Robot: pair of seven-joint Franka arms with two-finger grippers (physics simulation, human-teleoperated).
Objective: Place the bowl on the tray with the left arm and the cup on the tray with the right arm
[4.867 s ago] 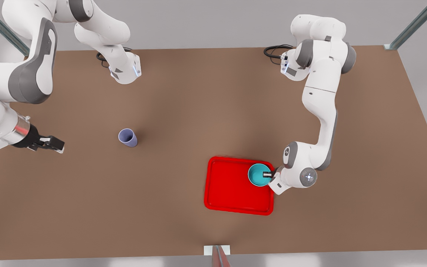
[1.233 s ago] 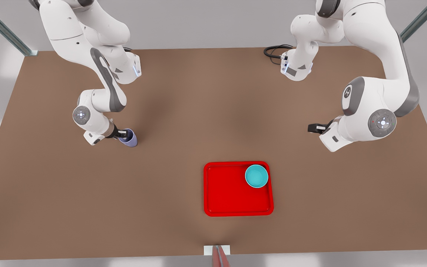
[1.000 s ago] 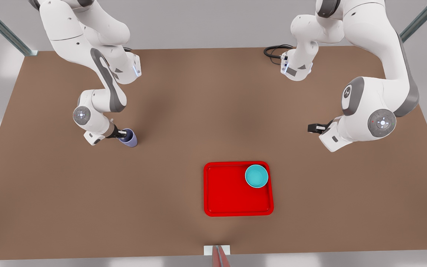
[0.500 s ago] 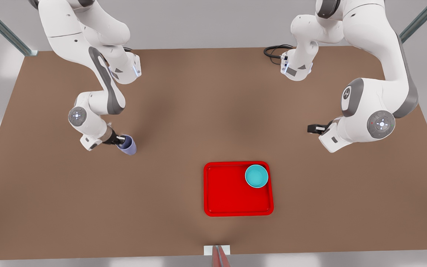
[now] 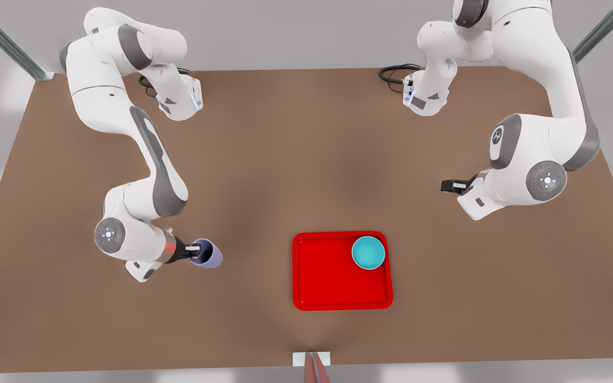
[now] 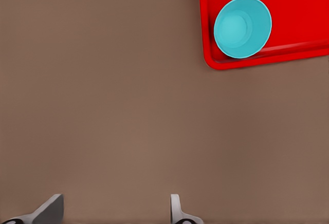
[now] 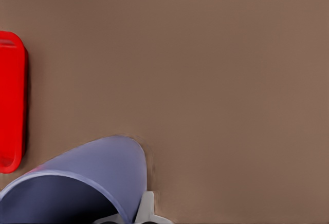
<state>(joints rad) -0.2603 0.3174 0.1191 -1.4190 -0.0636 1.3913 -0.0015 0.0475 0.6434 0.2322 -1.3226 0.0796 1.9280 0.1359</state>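
Right tool [image 5: 196, 250] has carried cup [image 5: 208, 255] off its spot, now nearer tray [image 5: 333, 290].

I see a plain brown table [image 5: 306, 159]. Lying directly on it is the red tray [image 5: 328, 282], near the front edge, with both arm bases mounted at the far edge.
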